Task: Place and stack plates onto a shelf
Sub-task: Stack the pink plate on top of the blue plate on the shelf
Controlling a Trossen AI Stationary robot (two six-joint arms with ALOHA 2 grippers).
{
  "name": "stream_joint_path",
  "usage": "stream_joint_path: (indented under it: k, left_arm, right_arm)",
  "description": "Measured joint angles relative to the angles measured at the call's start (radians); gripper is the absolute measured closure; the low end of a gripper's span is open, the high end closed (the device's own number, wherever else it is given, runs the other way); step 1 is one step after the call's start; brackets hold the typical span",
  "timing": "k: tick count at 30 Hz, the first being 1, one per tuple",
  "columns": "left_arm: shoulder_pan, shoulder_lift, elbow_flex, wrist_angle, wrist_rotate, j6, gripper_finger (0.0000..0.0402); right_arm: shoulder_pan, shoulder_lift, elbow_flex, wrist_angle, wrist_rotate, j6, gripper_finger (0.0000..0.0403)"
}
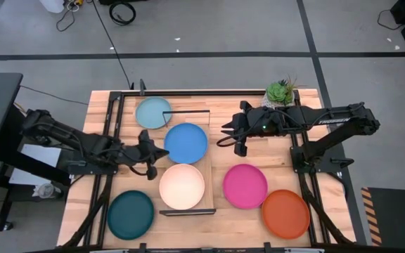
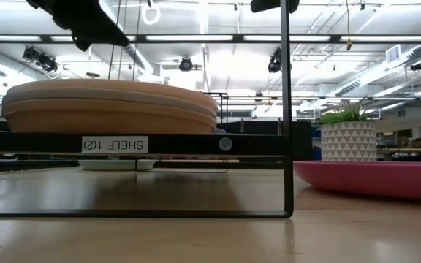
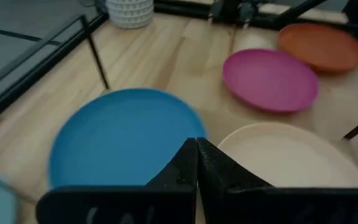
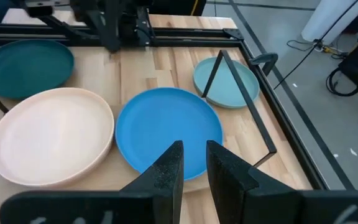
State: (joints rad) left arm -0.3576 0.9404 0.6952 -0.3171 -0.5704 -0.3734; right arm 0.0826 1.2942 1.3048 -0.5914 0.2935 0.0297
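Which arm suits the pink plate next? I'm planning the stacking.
Probably right: the pink plate lies off the shelf on its side, below the right pincer; the left pincer is across the shelf.

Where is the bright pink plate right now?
In the high view the magenta plate lies on the tabletop, right of the peach plate on the shelf, beside the orange plate.

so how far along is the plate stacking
Partly done. On the shelf sit the blue plate and a peach plate topping a stack. Neither the left gripper nor the right gripper holds anything. The light blue plate, magenta plate, orange plate and dark teal plate lie on the table.
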Motion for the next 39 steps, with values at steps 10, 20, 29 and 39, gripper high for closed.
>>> stream_joint_path:
  k: [10, 20, 29, 39]
  left_arm:
    - [0.014, -0.208, -0.205, 0.132, -0.075, -0.044, 0.0395]
    - [0.028, -0.443, -0.376, 0.112, -0.298, -0.252, 0.0395]
    - [0.193, -0.457, -0.383, -0.011, -0.179, -0.449, 0.0395]
    - [0.479, -0.457, -0.383, -0.132, 0.131, -0.424, 0.0395]
  right_arm:
    - [-0.002, 0.000, 0.000, 0.000, -0.025, 0.002, 0.0328]
    - [-0.001, 0.000, 0.000, -0.002, -0.033, 0.049, 0.0328]
    - [-0.003, 0.000, 0.000, 0.001, -0.028, 0.063, 0.0328]
    - [-0.021, 0.000, 0.000, 0.032, -0.025, 0.051, 0.0328]
